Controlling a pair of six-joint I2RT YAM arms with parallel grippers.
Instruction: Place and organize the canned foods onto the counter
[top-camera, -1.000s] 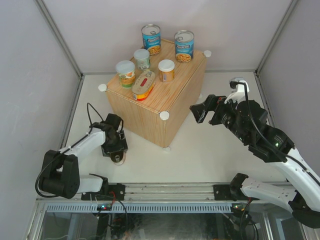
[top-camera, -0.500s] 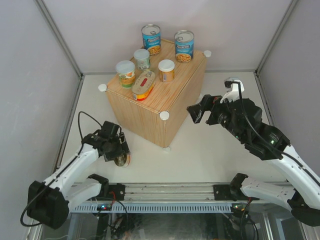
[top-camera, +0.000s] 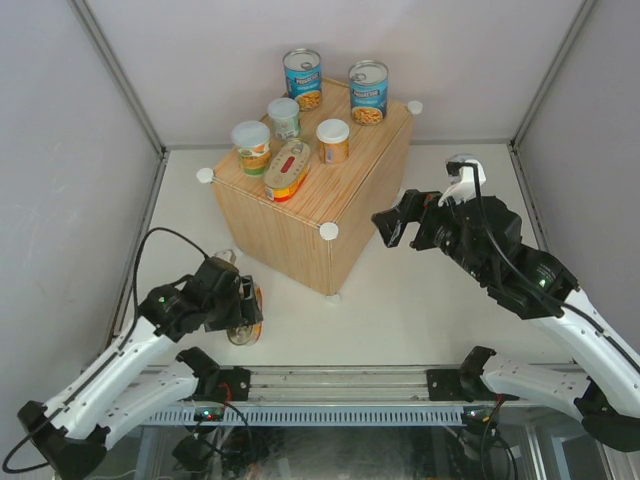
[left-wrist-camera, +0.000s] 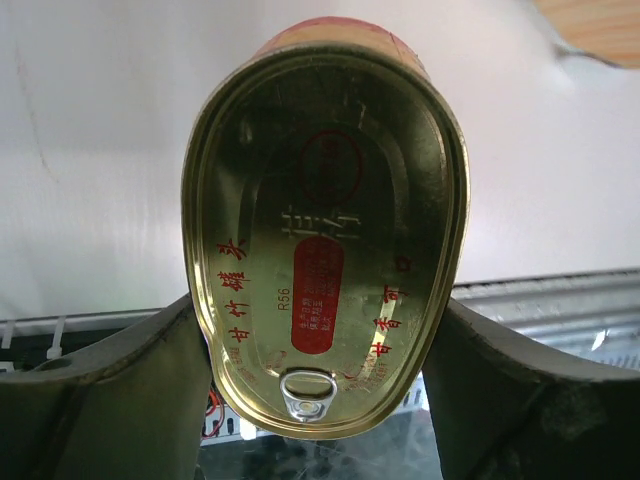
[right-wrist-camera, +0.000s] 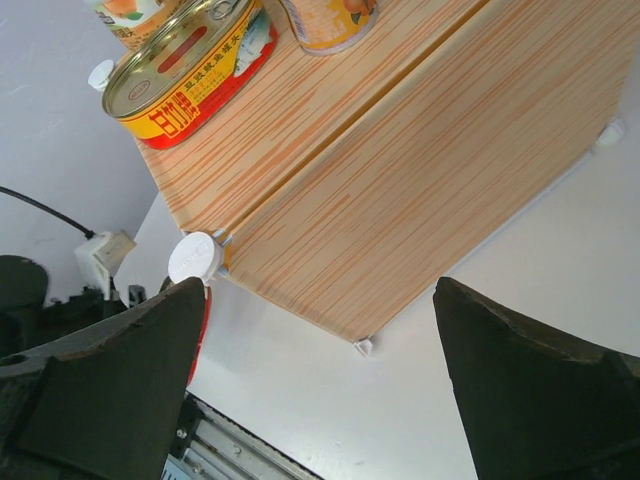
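Left tool (top-camera: 238, 312) part open, jaws clamped on the long sides of the oval tin (left-wrist-camera: 320, 240), lid with its pull tab facing the wrist camera. The held tin sits over the near-left part of the white tabletop (top-camera: 400, 310), just short of the near edge. It looks lifted clear, though I can't be sure from above. Versus a second ago, the left arm has pulled back from the box front and its elbow has swung toward the near-left corner. The tin has come along and now shows its red rim side-on, so the pick looks done and the carry up to the box top comes next. The wood-grain box (top-camera: 300, 232) stands toward the far-left of the tabletop, unmoved. Six cans are already on it: two tall blue cans (top-camera: 302, 78) at the far edge, three small pale-lidded cans (top-camera: 251, 146) mid-top and a second oval tin (top-camera: 287, 168) by its front-left edge, none shifted. Free room shows on the right-front of the top. Right tool (top-camera: 398, 226) wide open, holding nothing, has crept slightly left toward the box's near-right corner.
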